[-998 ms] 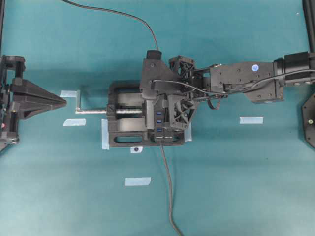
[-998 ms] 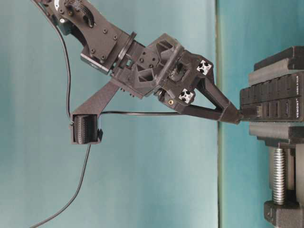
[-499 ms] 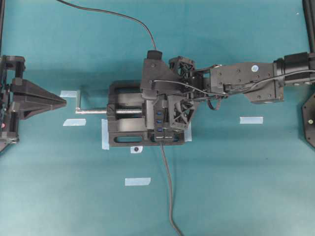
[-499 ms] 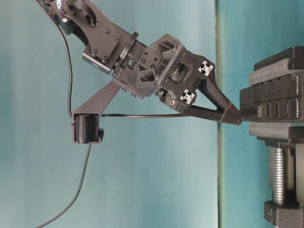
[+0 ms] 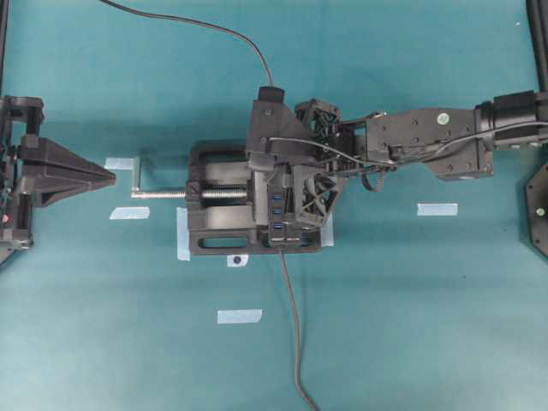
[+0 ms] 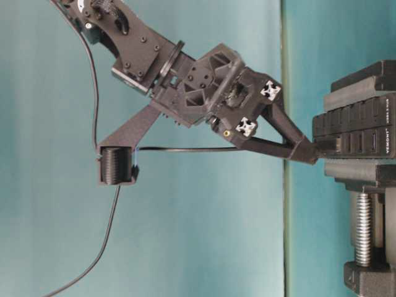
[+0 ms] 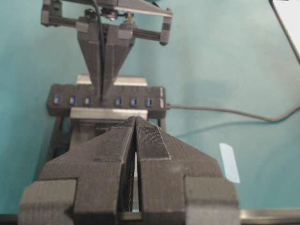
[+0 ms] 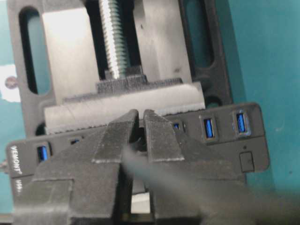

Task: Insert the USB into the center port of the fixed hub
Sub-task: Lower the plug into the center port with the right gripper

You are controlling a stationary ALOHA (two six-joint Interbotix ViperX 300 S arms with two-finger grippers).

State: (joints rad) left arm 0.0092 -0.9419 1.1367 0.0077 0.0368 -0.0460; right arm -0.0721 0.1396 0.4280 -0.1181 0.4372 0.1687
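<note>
Right gripper (image 6: 307,151) jaws clamped on the USB (image 6: 326,146) at the hub (image 7: 107,101) face. Left gripper (image 7: 136,136) jaws together. Risk: slight tilt could jam the plug or hit a neighbouring slot.

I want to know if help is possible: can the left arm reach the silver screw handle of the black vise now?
Probably yes. The left gripper, shut, points at the silver screw handle of the black vise with only bare teal table between. The right gripper works at the other side.

right claw (image 8: 139,123) pinching the USB (image 8: 139,143), over the fixed hub (image 8: 225,140)
</note>
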